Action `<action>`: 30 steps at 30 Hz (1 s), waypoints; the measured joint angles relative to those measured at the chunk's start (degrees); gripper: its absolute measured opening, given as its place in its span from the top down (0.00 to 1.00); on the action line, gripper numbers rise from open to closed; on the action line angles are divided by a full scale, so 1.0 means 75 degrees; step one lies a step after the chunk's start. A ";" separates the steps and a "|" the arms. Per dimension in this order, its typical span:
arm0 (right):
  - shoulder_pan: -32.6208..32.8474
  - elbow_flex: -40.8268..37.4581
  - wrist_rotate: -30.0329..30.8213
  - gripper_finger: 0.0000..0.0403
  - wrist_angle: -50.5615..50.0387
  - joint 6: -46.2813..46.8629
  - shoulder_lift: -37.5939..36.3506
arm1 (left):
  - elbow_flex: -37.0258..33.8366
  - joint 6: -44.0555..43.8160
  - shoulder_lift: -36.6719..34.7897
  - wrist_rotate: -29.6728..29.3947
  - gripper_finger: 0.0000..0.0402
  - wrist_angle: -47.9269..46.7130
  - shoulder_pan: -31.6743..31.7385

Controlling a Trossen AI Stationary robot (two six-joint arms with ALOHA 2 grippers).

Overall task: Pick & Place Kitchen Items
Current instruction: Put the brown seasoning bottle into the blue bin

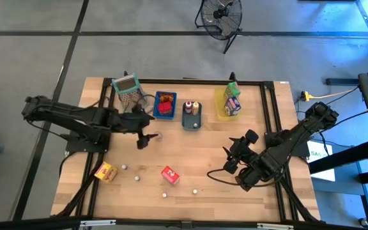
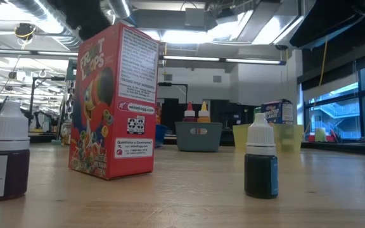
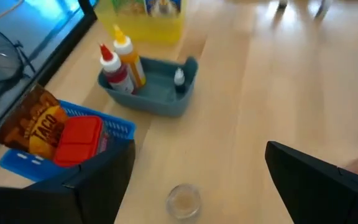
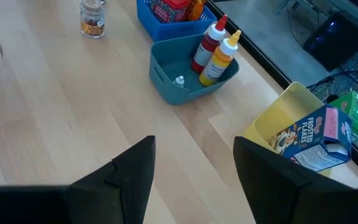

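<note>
Labels on the small bottles (image 1: 137,179) scattered across the table (image 1: 209,160) cannot be read; left gripper (image 1: 147,137) is held spread, empty, above a small jar (image 3: 183,201); right gripper (image 1: 233,155) is likewise parted, empty.

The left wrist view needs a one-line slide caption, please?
Open left pincer above a small jar, with the grey tray of sauce bottles beyond.

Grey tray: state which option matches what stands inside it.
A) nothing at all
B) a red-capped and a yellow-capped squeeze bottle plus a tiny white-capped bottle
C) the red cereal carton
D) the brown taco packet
B: the grey tray holds the red-capped bottle, the yellow-capped bottle and a tiny white-capped bottle.
</note>
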 joint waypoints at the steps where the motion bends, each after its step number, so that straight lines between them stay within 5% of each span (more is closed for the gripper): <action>1: 0.0000 0.0000 0.0000 0.46 0.0000 -0.0001 0.0000 | 0.0000 0.0217 0.0130 0.0016 0.11 -0.0084 0.0004; 7: 0.0000 0.0000 -0.0004 0.46 0.0104 0.0000 0.0000 | -0.0003 0.1393 0.0958 0.0270 0.11 -0.0335 0.0070; 16: -0.0003 0.0000 -0.0003 0.46 0.0187 0.0000 0.0000 | -0.0006 0.1594 0.1879 0.1248 0.12 -0.0479 0.0537; 30: -0.0006 0.0000 -0.0004 0.46 0.0192 0.0000 0.0000 | -0.0473 0.1956 0.2107 0.2529 0.12 0.0089 0.1582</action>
